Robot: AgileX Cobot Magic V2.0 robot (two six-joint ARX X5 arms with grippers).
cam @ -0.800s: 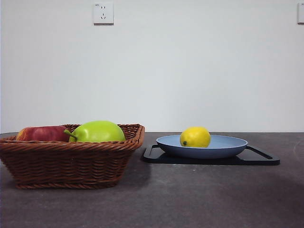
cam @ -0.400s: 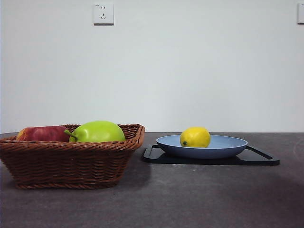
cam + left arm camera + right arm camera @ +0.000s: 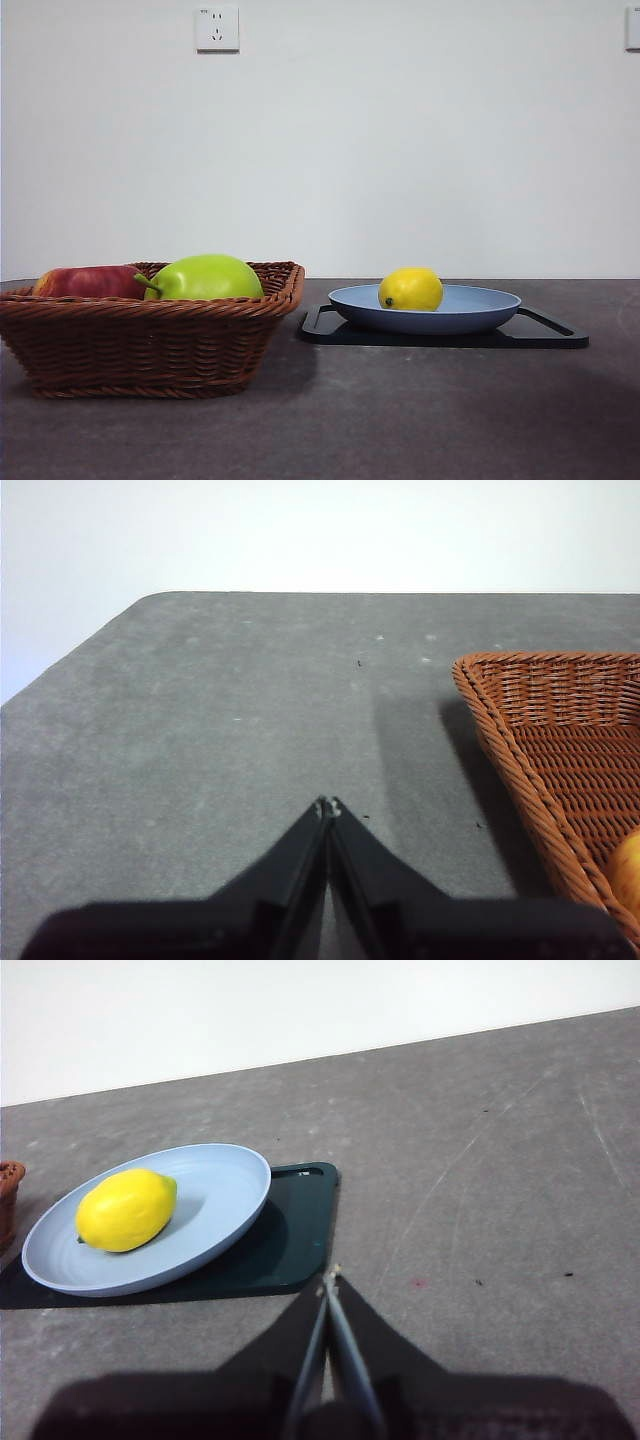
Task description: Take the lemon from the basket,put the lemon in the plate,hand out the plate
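The small bright yellow oval lemon [image 3: 411, 289] already lies in the wide, shallow, matte light-blue round plate [image 3: 480, 310], on the half of it toward the basket, its dark spot turned to the front. The plate sits on a flat black rectangular tray with handles [image 3: 545, 335], which lies on the dark grey worktop [image 3: 420, 420] well in from its front edge.

Judging by this, the step in hand is handing out the plate. The right gripper [image 3: 330, 1278] hangs above the worktop just beside the tray's corner, jaws pressed together with nothing between them. To do it well, the jaws should part first, then pinch the plate's raised rim on the bare side, away from the lemon. The lift ought to be level and slow, since the round fruit would likely roll on the smooth surface; the tray should stay where it is.

The brown woven wicker basket [image 3: 150, 340] stands near the tray, not touching it, holding a large yellow-green apple-like fruit [image 3: 205, 277] and a red apple [image 3: 88, 282]. The left gripper [image 3: 328, 806] waits over bare worktop beside the basket's braided rim, jaws likewise clenched on nothing.

Against the earlier front views nothing differs: lemon, plate, tray and basket are where they were.
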